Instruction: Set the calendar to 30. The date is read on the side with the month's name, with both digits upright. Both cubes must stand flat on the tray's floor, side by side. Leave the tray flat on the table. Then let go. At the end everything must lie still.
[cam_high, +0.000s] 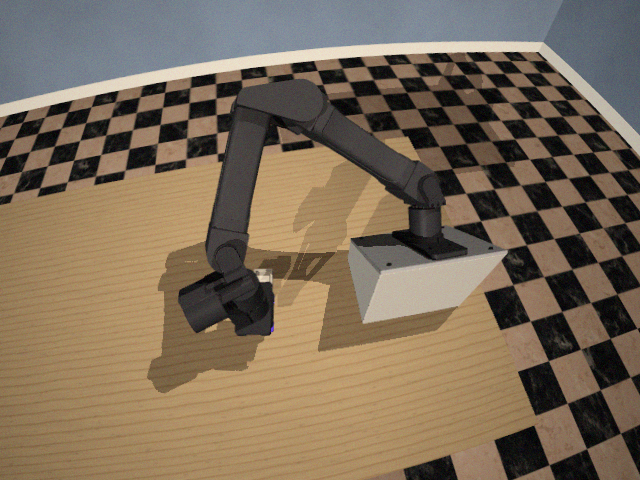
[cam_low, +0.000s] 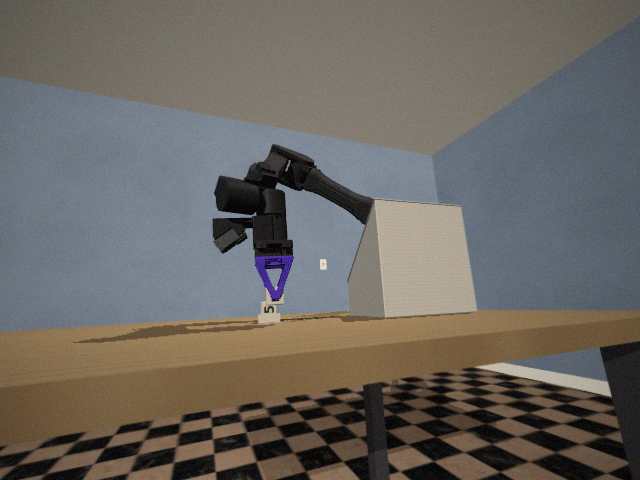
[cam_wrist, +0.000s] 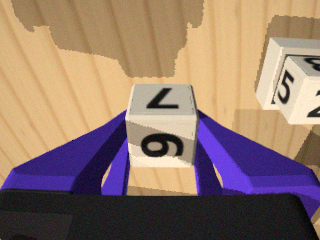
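The arm (cam_high: 235, 170) reaches down, purple fingers clamped on a cube (cam_wrist: 162, 126).

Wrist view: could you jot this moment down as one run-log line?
gripper: shut on held cube, faces 7 and 6/9 showing | second cube: in tray, faces 5 and 2 showing | held cube low above table
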